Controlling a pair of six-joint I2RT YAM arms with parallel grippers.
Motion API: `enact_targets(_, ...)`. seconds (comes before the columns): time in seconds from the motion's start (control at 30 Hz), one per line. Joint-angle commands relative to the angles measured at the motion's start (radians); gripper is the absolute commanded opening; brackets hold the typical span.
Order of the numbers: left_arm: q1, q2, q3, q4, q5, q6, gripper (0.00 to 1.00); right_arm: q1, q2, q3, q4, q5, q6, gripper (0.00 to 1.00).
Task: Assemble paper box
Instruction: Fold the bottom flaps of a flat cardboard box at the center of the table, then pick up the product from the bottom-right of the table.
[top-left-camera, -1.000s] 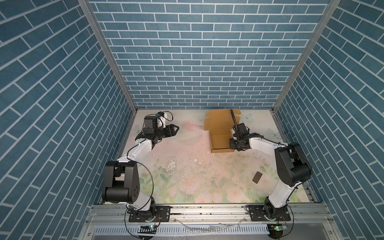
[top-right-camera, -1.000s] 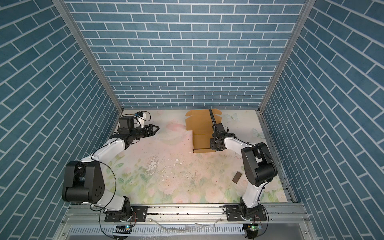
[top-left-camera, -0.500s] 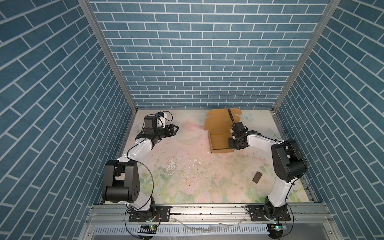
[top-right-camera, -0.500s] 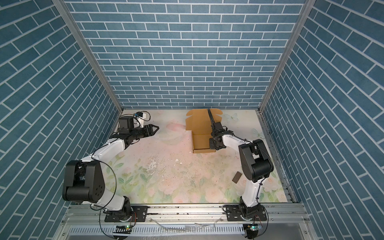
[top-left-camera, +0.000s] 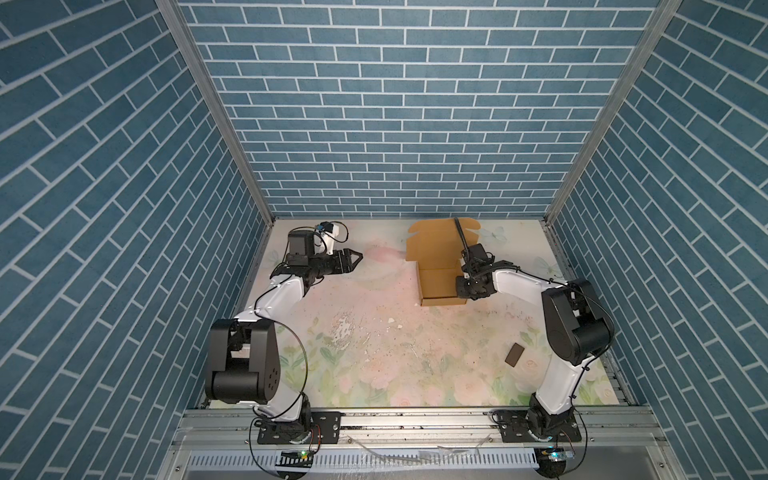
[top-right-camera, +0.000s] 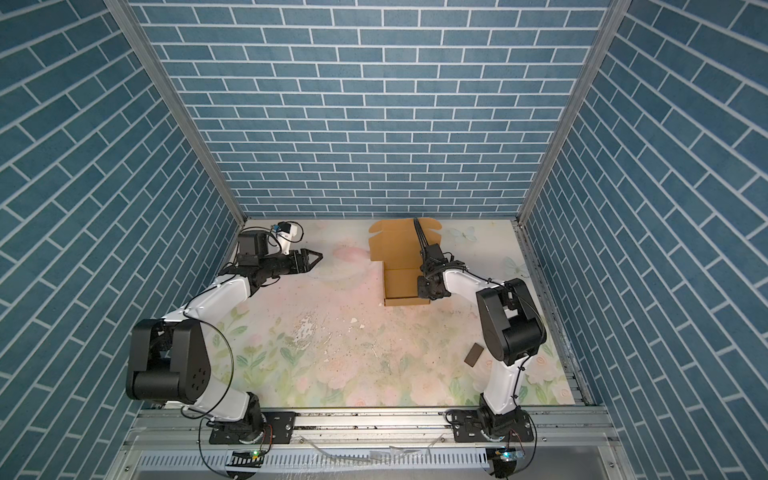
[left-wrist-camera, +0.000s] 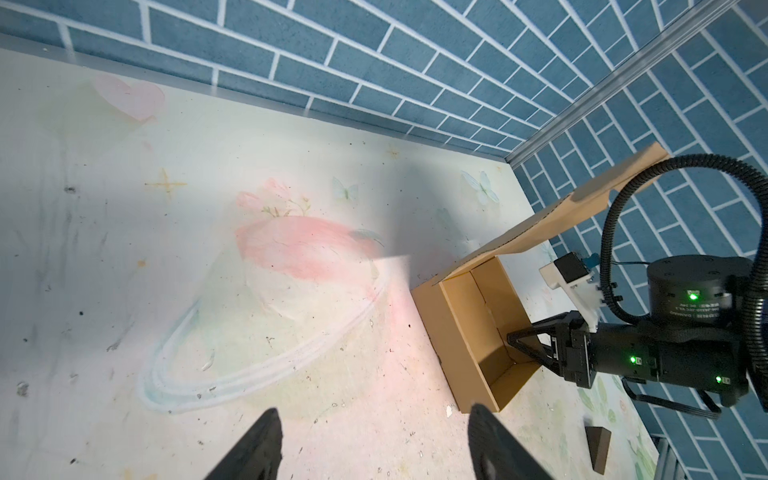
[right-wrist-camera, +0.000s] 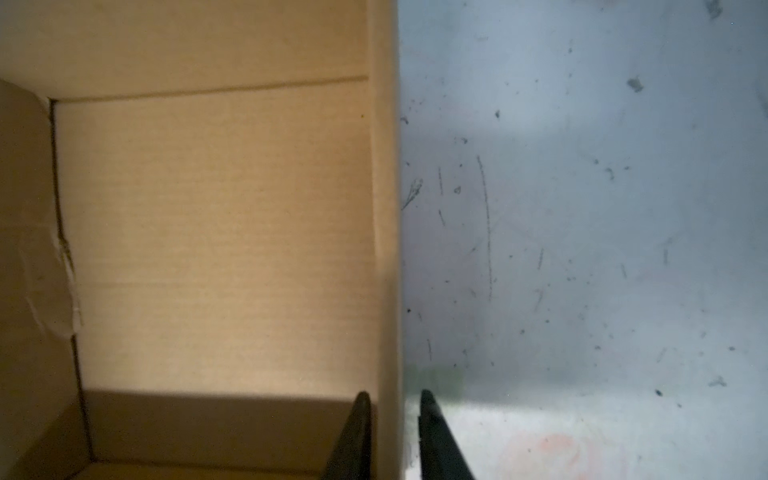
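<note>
1. The plain tan-brown cardboard paper box (top-left-camera: 436, 282) (top-right-camera: 401, 282) sits on the pale, floral-printed worktop (top-left-camera: 374, 340). It is toward the back edge and right of the middle. It forms a shallow open tray with all its walls standing.
2. Its lid flap (top-left-camera: 432, 241) has rounded tabs along its far side and joins the tray at the wall nearest the back edge. In the left wrist view the lid flap (left-wrist-camera: 582, 208) stands tilted up, clear of the worktop.
3. The right fingers (right-wrist-camera: 357, 436) point down at the tray wall that faces the worktop's right edge and stand astride it. One finger is inside the tray and the other is outside, over the worktop.
4. They are only slightly parted. The inner finger lies against the cardboard, and a thin strip of worktop shows between the outer finger and the wall. They are not clamped on the wall.
5. In the right wrist view, the cardboard at one inner corner of the paper box (right-wrist-camera: 208, 228) shows a creased, ragged edge.
6. The left fingers (top-left-camera: 353, 253) (left-wrist-camera: 262, 449) hover above the worktop near its back left corner, well apart from the box. They are spread wide with nothing between them.
7. A small dark brown rectangular chip (top-left-camera: 514, 354) (top-right-camera: 474, 354) lies flat near the right edge, toward the front. It is just beside the right arm and well apart from the box.
8. White flecks and dark specks are scattered across the middle of the worktop.
</note>
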Motion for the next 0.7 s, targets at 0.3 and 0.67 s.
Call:
enact_targets(0.3, -0.039, 0.018, 0.154, -0.136, 0.114, 0.231, 0.72, -0.026, -0.260, -0.080, -0.078, 0.108, -0.055, 0.41)
enact_targets(0.67, -0.060, 0.083, 0.343, -0.259, 0.101, 0.404, 0.71, -0.168, -0.458, -0.132, -0.021, 0.143, -0.250, 0.59)
